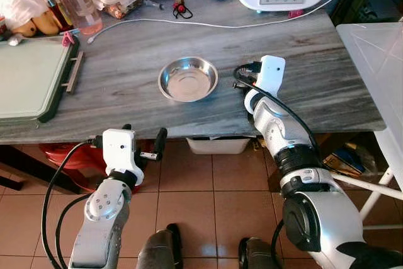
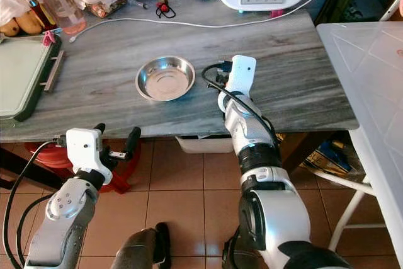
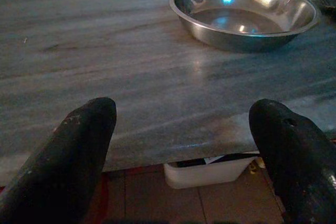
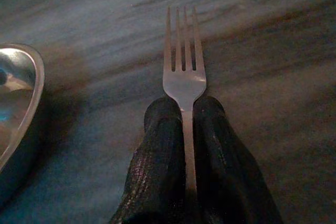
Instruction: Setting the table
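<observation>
1. Right wrist view: the right end effector (image 4: 184,114) is pinched tight on the handle of a fork (image 4: 183,69), tines pointing straight ahead, low over the grey marble desk (image 4: 273,51).
2. Just beside that end effector sits a steel bowl (image 1: 187,79), apart from the fork.
3. Left end effector (image 3: 184,129) is spread wide and holds nothing, off the desk's near edge, with the bowl well ahead.

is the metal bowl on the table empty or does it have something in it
Empty. The metal bowl sits upright on the table, and the left wrist view shows its bare, shiny bottom with only reflections.
</observation>
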